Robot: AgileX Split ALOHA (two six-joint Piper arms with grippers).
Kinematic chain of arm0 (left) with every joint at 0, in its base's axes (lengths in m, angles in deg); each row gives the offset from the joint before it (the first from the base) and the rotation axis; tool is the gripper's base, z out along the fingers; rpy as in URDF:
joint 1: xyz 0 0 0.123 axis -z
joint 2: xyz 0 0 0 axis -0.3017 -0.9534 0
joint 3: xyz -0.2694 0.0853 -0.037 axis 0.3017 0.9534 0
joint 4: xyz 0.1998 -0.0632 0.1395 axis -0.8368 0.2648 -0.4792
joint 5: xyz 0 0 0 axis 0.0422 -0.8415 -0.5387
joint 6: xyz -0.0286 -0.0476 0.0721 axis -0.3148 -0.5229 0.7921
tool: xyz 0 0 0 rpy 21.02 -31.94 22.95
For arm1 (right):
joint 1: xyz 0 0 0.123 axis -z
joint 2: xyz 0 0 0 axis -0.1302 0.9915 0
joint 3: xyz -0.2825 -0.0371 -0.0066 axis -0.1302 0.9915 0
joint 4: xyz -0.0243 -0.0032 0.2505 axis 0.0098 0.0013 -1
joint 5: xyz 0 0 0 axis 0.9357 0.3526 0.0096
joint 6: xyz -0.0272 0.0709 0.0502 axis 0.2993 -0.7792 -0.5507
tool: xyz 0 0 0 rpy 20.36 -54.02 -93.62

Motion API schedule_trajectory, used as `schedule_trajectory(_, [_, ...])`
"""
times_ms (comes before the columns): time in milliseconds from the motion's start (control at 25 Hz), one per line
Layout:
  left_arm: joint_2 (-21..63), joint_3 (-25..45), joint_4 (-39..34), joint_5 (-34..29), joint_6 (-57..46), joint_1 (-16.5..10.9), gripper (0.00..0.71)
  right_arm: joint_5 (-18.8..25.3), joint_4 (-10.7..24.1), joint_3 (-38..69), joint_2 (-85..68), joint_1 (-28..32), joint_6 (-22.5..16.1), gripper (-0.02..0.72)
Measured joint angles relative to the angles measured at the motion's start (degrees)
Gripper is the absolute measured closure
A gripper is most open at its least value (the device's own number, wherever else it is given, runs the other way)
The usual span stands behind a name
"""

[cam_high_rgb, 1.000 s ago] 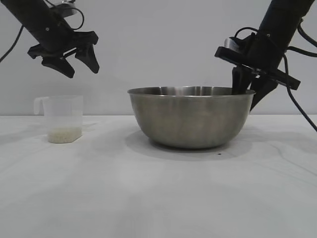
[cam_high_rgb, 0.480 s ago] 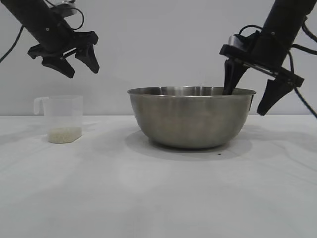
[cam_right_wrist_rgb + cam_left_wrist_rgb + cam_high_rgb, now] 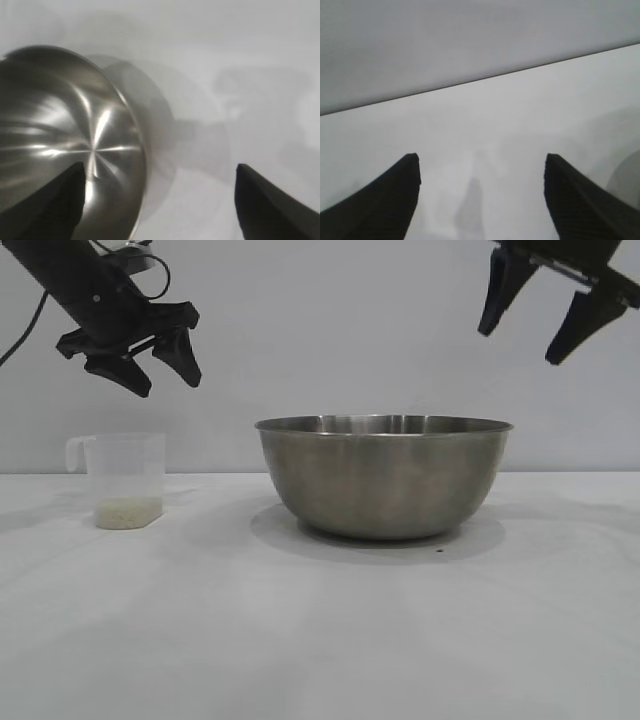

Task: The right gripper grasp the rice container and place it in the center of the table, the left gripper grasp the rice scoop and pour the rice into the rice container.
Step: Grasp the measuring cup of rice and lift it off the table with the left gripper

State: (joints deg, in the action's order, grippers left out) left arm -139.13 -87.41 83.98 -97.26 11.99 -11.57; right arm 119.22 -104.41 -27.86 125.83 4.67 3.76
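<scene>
In the exterior view, the rice container is being left standing upright near the middle of the table, so the placing step is judged done. The right gripper is being held high above the bowl's right rim, well apart from it, with its fingers spread and nothing between them, which suits a release. The rice scoop is being left upright well to the bowl's left, with the rice lying in its bottom. The left gripper is being held above the scoop, spread and empty, as if poised for the grasp not yet made.

In the left wrist view, only bare tabletop is being shown between the left gripper's parted fingers; the scoop is out of sight.

In the right wrist view, the bowl's empty interior is being seen below the spread fingers, clear of them.
</scene>
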Motion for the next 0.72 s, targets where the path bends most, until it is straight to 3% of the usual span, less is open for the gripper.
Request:
schedule_trajectory(160, [0.00, 0.00, 0.88, 0.00, 0.00, 0.00, 0.252, -10.01, -0.22, 12.84, -6.27, 0.00, 2.43, 0.178])
schedule_trajectory(320, [0.00, 0.00, 0.88, 0.00, 0.00, 0.00, 0.252, -23.59, -0.70, 30.51, -16.45, 0.00, 7.98, 0.178])
schedule_trajectory(400, [0.00, 0.00, 0.88, 0.00, 0.00, 0.00, 0.252, -32.11, -3.38, 39.37, -23.31, 0.00, 12.62, 0.178])
schedule_trajectory(520, [0.00, 0.00, 0.88, -0.05, 0.00, 0.00, 0.252, -40.81, -7.92, 50.72, -35.17, 0.00, 18.32, 0.178])
schedule_trajectory(640, [0.00, 0.00, 0.88, -0.14, 0.00, 0.00, 0.252, -41.75, -9.29, 58.39, -45.96, 0.00, 20.35, 0.178])
schedule_trajectory(720, [0.00, 0.00, 0.88, -0.14, 0.00, 0.00, 0.252, -39.01, -9.42, 61.30, -52.56, 0.00, 20.63, 0.178])
